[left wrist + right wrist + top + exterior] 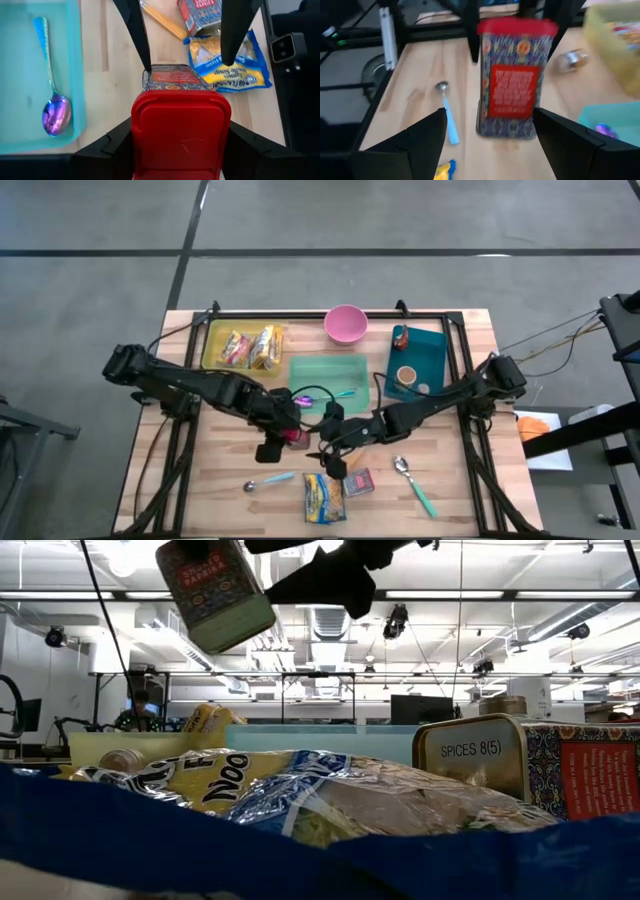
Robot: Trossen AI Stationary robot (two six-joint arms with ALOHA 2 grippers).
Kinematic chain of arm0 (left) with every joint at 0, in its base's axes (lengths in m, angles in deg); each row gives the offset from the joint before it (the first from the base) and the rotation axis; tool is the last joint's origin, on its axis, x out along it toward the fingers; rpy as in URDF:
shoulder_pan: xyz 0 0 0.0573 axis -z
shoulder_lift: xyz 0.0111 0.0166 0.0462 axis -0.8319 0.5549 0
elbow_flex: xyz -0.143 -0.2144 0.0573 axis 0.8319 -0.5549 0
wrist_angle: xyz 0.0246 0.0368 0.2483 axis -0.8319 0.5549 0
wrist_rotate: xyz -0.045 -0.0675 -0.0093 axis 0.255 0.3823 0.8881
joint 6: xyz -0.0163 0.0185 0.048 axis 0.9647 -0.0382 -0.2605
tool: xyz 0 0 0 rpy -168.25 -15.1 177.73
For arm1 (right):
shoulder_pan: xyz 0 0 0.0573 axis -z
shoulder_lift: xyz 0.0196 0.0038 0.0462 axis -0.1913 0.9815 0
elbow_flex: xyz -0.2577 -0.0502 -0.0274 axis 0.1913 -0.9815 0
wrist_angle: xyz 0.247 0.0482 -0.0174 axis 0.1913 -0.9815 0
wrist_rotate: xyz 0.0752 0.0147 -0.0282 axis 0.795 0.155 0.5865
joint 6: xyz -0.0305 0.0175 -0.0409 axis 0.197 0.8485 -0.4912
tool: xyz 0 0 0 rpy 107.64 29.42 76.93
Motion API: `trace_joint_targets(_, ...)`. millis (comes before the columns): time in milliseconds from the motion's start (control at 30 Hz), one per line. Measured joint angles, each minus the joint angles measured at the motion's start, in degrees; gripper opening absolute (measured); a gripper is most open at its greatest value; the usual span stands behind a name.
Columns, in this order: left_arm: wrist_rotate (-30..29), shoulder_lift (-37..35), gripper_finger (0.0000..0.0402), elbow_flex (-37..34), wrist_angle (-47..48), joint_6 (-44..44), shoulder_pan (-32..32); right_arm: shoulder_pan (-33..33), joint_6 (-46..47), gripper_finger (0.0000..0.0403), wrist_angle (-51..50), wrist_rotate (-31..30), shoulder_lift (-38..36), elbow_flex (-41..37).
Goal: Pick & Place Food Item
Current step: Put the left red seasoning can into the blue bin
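The left end effector (283,432) grips the red-lidded tin (180,112) beside the green tray (328,370); the right end effector (335,448) waits wide; lift it level.

Both arms reach inward over the table's middle, wrists nearly meeting. The left gripper (283,432) has its 2 fingers (137,35) clamped on something between them. The right gripper (335,442), just beside it, holds its fingers (427,132) spread apart.
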Motion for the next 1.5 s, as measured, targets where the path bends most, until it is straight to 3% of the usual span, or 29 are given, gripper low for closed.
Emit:
trace_joint_targets(167,-0.53,0.01,0.0218,0.15,-1.49,0.15,-0.07,0.14,0.82,0.0295,-0.02,-6.42,-0.24,-0.53)
trace_joint_targets(1033,2.07,-0.11,0.0218,1.55,-4.07,-0.24,-0.27,0.09,-0.14,0.0294,0.46,-4.38,-0.13,-0.94)
trace_joint_targets(1133,2.57,-0.11,0.0218,1.49,-4.62,-0.24,-0.28,0.07,-0.14,0.0280,0.49,-4.27,-0.13,-0.94)
trace_joint_targets(1333,2.44,-0.10,0.0218,1.46,-4.76,-0.04,-0.28,0.06,0.10,0.0198,0.64,-4.12,-0.13,-0.92)
trace_joint_targets(1500,2.49,-0.11,0.0218,1.46,-4.82,-0.03,-0.28,0.07,0.51,0.0198,0.62,-4.27,-0.13,-0.92)
